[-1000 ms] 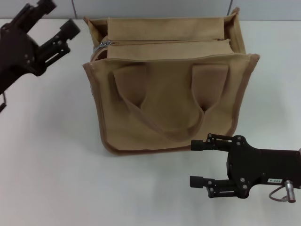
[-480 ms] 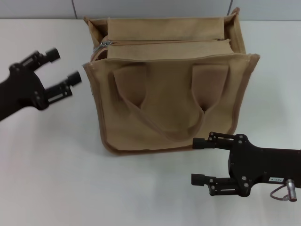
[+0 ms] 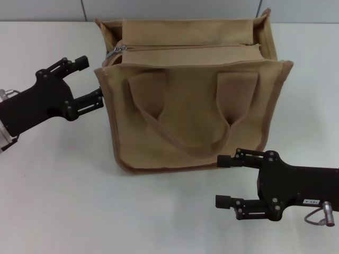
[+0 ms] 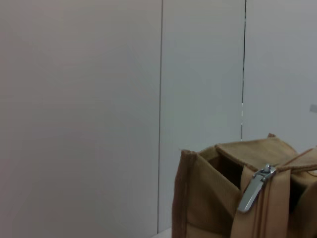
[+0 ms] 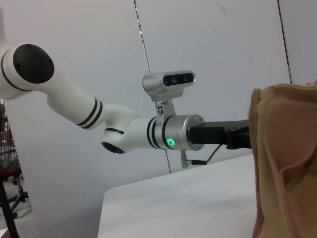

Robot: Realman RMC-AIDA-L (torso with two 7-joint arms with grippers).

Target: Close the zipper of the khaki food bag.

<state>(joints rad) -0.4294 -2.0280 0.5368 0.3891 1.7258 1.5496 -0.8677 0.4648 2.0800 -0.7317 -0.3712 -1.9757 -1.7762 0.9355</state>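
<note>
A: On the white tabletop (image 3: 58, 180), near the back edge, a boxy tan canvas food bag (image 3: 190, 106) with two wide loop handles. Standing upright, one handle lying flat on the front.

B: Anything inside?

A: Cannot tell. Only a dark gap at the left end of the top, nothing to see in it.

B: And the long tan zipper (image 3: 185, 48) across the top?

A: Running from the left end to the right end of the top panel. Small silver slider with pull tab (image 3: 116, 52) sitting at the left end, tab hanging down over the corner (image 4: 253, 189).

B: Left black claw (image 3: 90, 81)?

A: Just beside the bag's left side, at the height of the front top corner. Fingers spread apart, holding nothing. Lower finger tip right at the bag's edge; touching or not, hard to say.

B: Right black claw (image 3: 222, 180)?

A: Low in front of the bag, near its right bottom corner, apart from it. Fingers spread wide too, gripping nothing, pointing left.

B: From the right wrist?

A: Bag's side (image 5: 287, 163) up close, and the white left arm (image 5: 114, 129) reaching in behind it.
</note>
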